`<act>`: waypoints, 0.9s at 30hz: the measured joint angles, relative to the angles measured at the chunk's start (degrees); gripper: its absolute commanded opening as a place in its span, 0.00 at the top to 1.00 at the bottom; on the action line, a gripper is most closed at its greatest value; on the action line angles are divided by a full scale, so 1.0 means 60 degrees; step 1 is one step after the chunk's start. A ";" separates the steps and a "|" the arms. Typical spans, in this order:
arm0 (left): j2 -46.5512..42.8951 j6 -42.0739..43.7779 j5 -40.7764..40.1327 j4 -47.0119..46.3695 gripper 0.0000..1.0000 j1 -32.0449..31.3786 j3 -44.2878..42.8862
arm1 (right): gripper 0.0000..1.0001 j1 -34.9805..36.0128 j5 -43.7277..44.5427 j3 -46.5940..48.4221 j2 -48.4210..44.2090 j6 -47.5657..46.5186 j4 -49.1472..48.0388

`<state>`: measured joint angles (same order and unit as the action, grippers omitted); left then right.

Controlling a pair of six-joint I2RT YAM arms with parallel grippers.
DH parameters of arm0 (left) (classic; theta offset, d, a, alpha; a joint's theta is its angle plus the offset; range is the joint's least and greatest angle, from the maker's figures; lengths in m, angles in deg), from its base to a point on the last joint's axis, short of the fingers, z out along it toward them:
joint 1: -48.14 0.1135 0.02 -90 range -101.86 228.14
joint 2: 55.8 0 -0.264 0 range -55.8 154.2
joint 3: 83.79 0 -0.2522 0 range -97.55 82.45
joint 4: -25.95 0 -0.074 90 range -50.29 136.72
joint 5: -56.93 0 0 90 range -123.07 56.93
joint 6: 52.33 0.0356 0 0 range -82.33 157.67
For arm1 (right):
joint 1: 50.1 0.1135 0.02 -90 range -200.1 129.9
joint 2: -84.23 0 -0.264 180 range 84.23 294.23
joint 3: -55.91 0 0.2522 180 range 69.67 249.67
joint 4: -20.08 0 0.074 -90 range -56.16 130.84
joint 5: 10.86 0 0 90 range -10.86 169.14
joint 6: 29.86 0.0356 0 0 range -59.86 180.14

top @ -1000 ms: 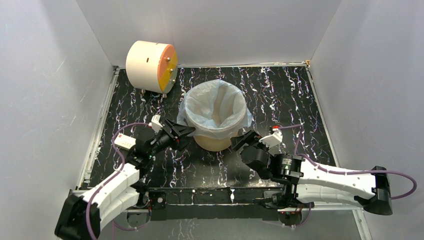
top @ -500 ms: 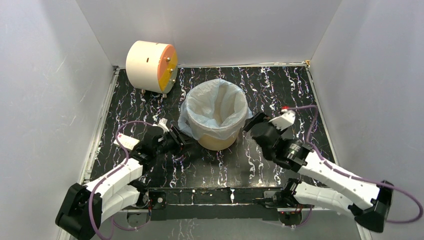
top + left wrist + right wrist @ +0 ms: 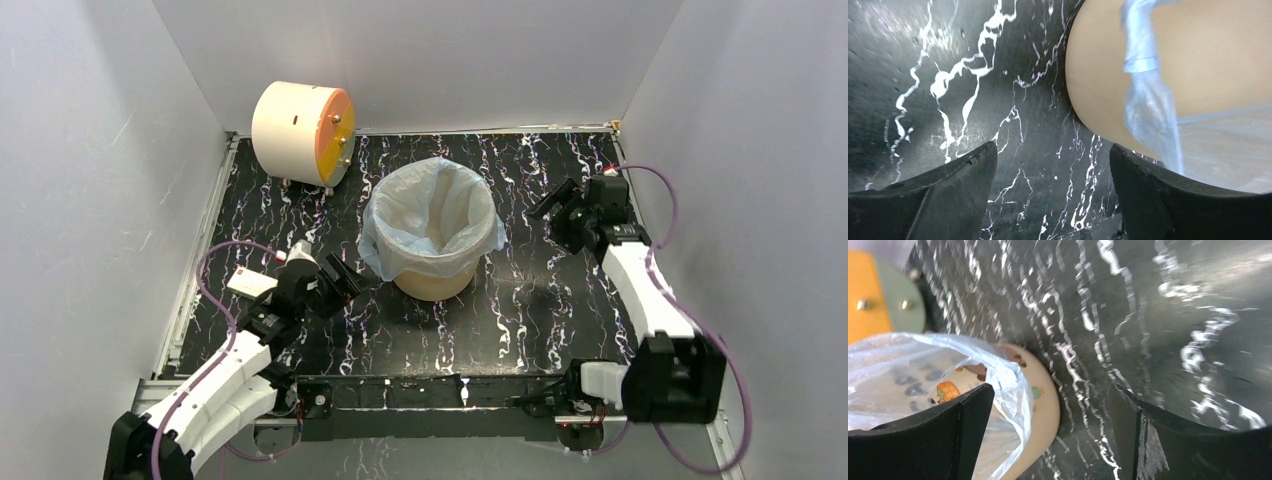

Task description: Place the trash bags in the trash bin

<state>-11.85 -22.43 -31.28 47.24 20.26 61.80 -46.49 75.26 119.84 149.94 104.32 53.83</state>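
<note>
Far left I see a small white box on the black veined table, next to my L arm. L gripper sits low, just left of the trash bin, pointing at it. On the L wrist cam its fingers stand apart w/ only tabletop between them, nothing gripped. The bin wall is close ahead; can't tell if there's contact. Back left, a cream drum w/ orange face lies on its side by the rear wall, well apart from the bin. The bin is upright, approx mid table. The trash bag is in it as a liner: body down inside, mouth spread open, edge folded over the rim and draping partway down the outer wall. R gripper is right of the bin, higher up, not touching it. On the R wrist cam its fingers are wide apart & empty, looking down on bin rim and bag edge.
</note>
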 measured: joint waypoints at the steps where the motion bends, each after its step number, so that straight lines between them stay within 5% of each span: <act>1: -0.0117 0.0168 -0.0215 0.0240 0.16 0.0000 -0.0157 | 0.07 -0.0244 -0.0831 0.0106 0.0503 -0.0153 -0.0120; 7: 0.0481 0.1362 -0.0820 0.1290 0.10 0.0590 -0.2160 | 0.09 -0.0368 -0.4623 0.0856 0.3024 -0.0900 -0.0641; 12: 0.2022 0.1810 0.0976 0.0707 0.09 0.2503 -0.2721 | 0.10 -0.0324 -0.6218 0.1494 0.4131 -0.1322 -0.0856; 20: 0.3402 0.1428 0.4386 -0.2065 0.13 0.2878 -0.1996 | 0.13 0.0277 -0.6717 0.1996 0.5089 -0.1963 -0.0841; 27: 0.3683 0.1971 0.4441 -0.2113 0.18 0.2903 -0.1931 | 0.22 0.0572 -0.6437 0.1344 0.4750 -0.2211 -0.0882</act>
<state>10.24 -10.61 -4.64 34.57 37.68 50.22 -43.05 36.64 127.91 178.44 91.05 48.54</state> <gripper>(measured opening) 0.842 0.803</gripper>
